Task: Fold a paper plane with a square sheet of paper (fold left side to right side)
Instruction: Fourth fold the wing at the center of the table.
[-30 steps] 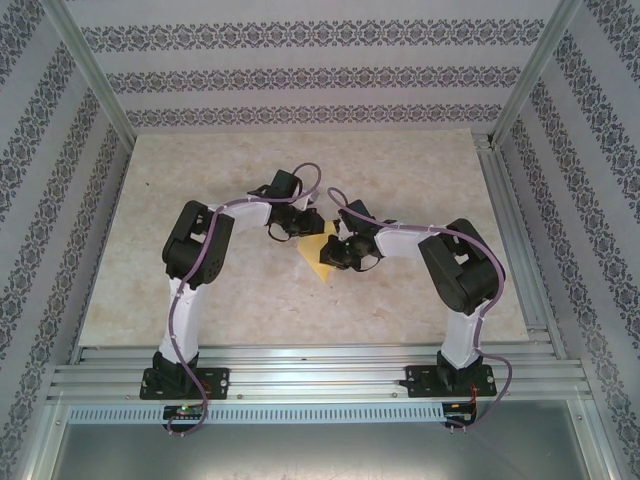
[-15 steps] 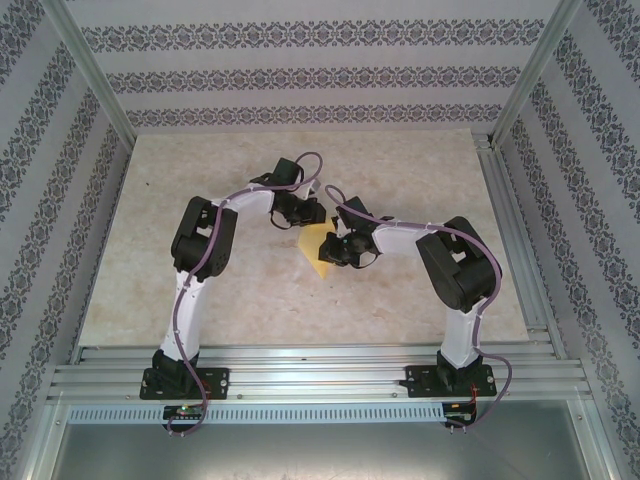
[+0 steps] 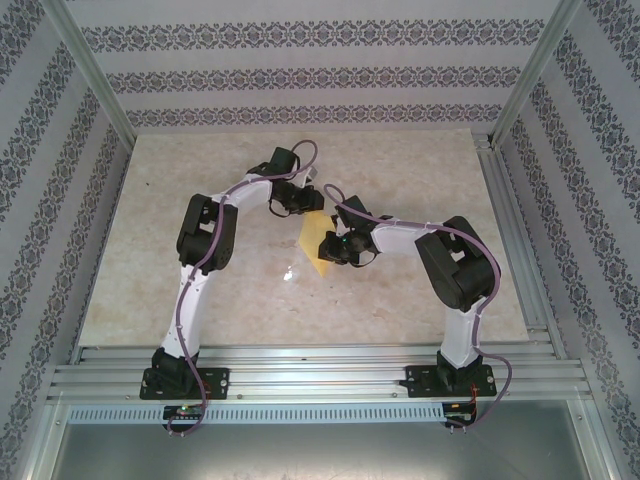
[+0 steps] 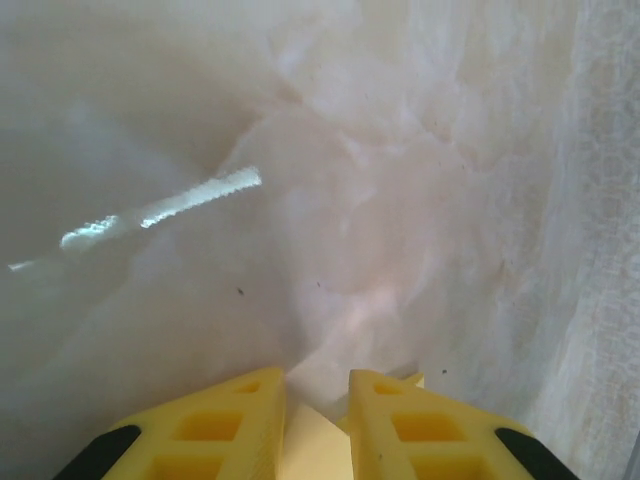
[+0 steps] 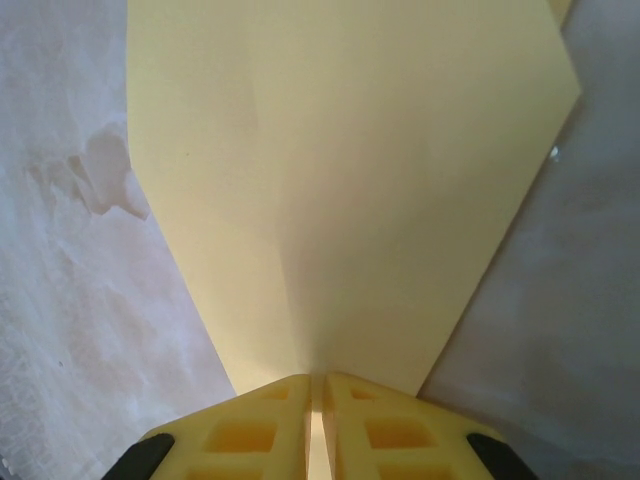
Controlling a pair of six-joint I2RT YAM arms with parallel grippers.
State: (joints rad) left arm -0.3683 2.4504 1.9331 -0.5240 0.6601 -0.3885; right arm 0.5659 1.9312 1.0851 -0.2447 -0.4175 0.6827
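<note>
The mustard-yellow sheet of paper (image 3: 313,243) lies mid-table between the two grippers, with a narrow pointed outline. In the right wrist view the paper (image 5: 350,180) fans out from my right gripper (image 5: 317,380), with a faint crease down its middle. That gripper is shut on the paper's near point. From above, the right gripper (image 3: 330,246) sits at the paper's right edge. My left gripper (image 3: 306,205) hovers at the paper's far end. In the left wrist view the left gripper (image 4: 317,378) has its fingers parted, and the paper (image 4: 312,450) shows in the gap below them.
The pale marble-patterned tabletop (image 3: 224,298) stretches wide to the left and behind the arms. A white glare spot (image 3: 289,272) lies just left of the paper. Patterned walls and aluminium rails (image 3: 520,240) border the table.
The left gripper's jaws have parted and the arm has drawn back toward the far side, uncovering more of the paper. The right gripper has stayed in place, still gripping.
</note>
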